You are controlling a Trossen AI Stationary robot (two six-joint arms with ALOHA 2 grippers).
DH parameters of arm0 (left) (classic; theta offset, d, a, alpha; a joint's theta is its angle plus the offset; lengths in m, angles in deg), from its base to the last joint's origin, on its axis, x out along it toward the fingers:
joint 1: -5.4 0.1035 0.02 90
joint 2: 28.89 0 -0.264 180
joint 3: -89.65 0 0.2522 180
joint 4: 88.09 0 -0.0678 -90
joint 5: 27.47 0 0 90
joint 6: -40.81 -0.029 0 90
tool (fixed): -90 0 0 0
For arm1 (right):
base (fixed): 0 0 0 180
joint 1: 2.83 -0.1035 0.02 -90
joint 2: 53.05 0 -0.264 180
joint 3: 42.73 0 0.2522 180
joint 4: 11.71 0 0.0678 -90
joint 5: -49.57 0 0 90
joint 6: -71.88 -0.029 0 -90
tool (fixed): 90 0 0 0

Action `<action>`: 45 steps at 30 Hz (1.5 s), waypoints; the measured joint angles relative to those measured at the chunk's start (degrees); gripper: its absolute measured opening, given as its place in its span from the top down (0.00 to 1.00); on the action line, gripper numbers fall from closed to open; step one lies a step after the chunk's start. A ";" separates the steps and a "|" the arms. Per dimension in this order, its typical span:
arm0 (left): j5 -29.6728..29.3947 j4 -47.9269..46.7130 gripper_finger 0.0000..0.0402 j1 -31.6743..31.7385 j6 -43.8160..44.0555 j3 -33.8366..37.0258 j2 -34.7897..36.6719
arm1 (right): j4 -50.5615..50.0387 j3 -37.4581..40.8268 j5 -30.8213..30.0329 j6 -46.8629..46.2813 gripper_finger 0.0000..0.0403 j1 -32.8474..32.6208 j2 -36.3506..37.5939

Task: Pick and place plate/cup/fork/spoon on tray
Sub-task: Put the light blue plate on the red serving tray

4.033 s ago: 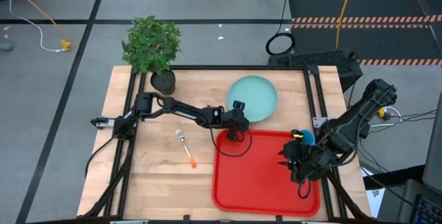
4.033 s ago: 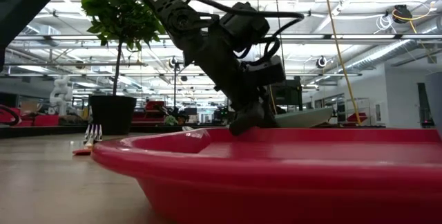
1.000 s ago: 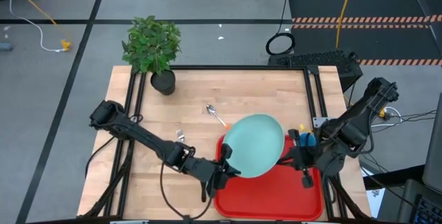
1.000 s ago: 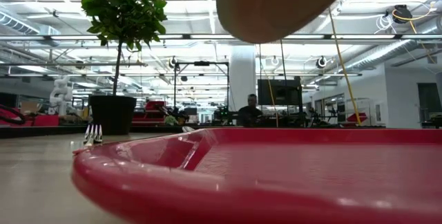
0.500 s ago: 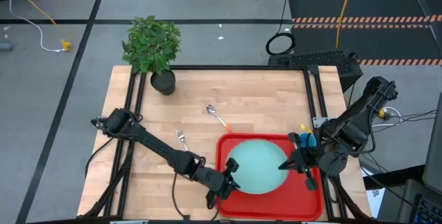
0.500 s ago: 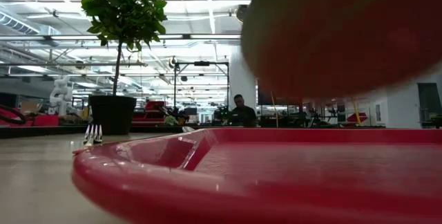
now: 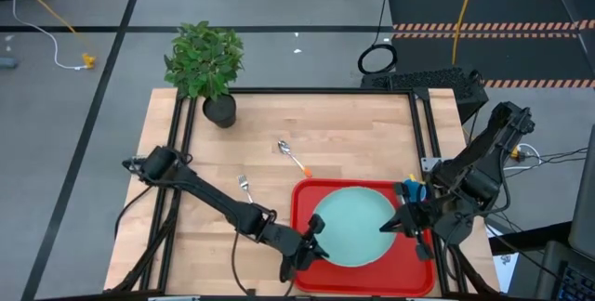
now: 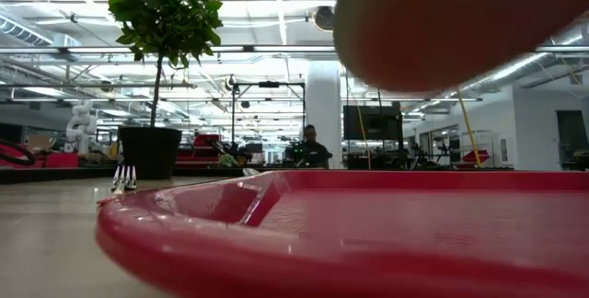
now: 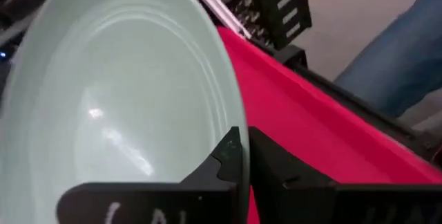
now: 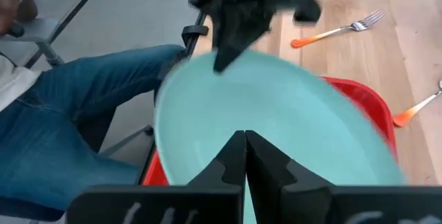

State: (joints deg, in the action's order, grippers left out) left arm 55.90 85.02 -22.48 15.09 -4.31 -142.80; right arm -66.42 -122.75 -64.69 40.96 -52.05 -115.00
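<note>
plate (image 7: 354, 226): smooth, glossy, pale green glaze-like sheen
tray (image 8: 276, 234): shiny red plastic
table (image 7: 344, 124): pale matt wood
fork (image 7: 248, 191): bright metal tines, orange handle

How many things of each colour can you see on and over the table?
Mint-green: 1, the plate
Red: 1, the tray
Blue: 1, the cup
Orange-handled: 2, the fork and the spoon
Green: 1, the plant
Total: 6

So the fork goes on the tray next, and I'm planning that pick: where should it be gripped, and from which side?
Likely the orange handle of the fork, from straight above. It lies flat on the table, clear of the tray, so fingers can straddle the thin handle across its width.
</note>
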 joint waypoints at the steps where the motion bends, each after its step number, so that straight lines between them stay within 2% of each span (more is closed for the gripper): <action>1: 0.16 -0.99 0.97 -0.14 -0.14 0.08 -0.45 | 0.01 0.00 -0.03 0.00 1.00 0.01 0.00; 3: -0.07 -1.57 0.98 -0.40 0.18 0.24 -1.23 | 0.00 0.00 -1.30 0.05 1.00 0.01 0.00; 7: 0.77 3.71 0.97 -1.11 0.21 0.14 -1.97 | 0.39 0.02 -1.70 0.42 1.00 0.01 -0.02; 9: 2.36 8.38 0.95 -1.18 -0.49 -0.15 -3.80 | 0.59 0.02 -2.59 0.53 1.00 0.01 -0.02; 12: 3.74 9.73 0.95 -1.02 -2.17 -0.71 -6.86 | 0.52 0.02 -3.65 0.55 1.00 0.09 -0.02; 14: 3.90 7.35 0.96 -0.76 -2.40 -2.37 -8.78 | 0.46 0.04 -4.24 0.54 1.00 0.14 -0.02; 19: 4.00 2.31 0.98 -0.37 -2.55 -11.97 -14.80 | 0.41 0.04 -4.23 0.55 1.00 0.08 -0.02; 25: 5.14 -8.48 0.94 -0.81 -2.82 -21.52 -19.67 | 0.39 0.04 -4.20 0.53 1.00 0.09 -0.02; 45: 3.90 -7.01 0.92 1.71 -1.66 -21.68 -21.05 | 0.41 0.31 -4.23 1.77 1.00 0.09 -0.07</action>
State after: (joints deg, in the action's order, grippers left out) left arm 59.80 78.01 -20.77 13.44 -25.99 -163.84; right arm -66.00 -122.44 -68.92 42.73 -51.96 -115.07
